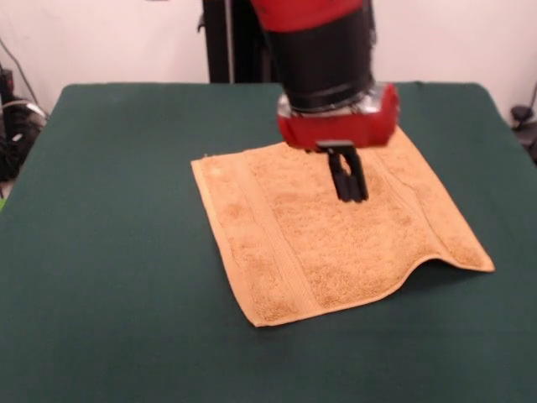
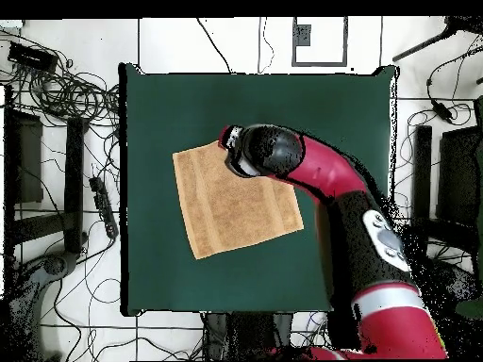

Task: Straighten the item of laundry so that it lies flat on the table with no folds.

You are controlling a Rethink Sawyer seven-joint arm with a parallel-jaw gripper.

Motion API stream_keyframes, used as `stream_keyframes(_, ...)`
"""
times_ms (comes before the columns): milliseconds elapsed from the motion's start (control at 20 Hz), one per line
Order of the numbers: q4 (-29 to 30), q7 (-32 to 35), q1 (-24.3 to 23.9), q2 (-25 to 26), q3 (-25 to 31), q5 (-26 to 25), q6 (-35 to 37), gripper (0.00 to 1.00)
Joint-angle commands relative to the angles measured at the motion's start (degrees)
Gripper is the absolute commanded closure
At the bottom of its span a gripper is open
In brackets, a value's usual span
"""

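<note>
Felt-covered table (image 1: pixel 101 252) filled both views, dark green and far larger than anything on it; the arm (image 2: pixel 377 236) reached in over it from about five o'clock in the overhead view; the towel (image 1: pixel 285 243) lay spread near the table's middle, turned slightly askew, almost flat. Paler woven bands (image 1: pixel 268 231) ran near its ends; one lifted ripple remained along the front-view edge at about four o'clock (the near right corner sat raised off the felt). The gripper (image 1: pixel 348 186) hung over the towel's far half, fingers pressed together and holding nothing, whether the tips were touching the pile or clear above it, hard to say. Terry like this looked light, limp and grippy; I judged a pinch at the rippled corner, drawn outward, would suit best.
</note>
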Motion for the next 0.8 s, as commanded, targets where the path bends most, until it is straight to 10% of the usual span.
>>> stream_keyframes(50,13.9,9.2,-1.9,-1.3,9.2,7.9,0.2,1.00)
stream_keyframes(800,9.8,4.0,-1.9,4.1,4.9,0.5,-2.8,1.00)
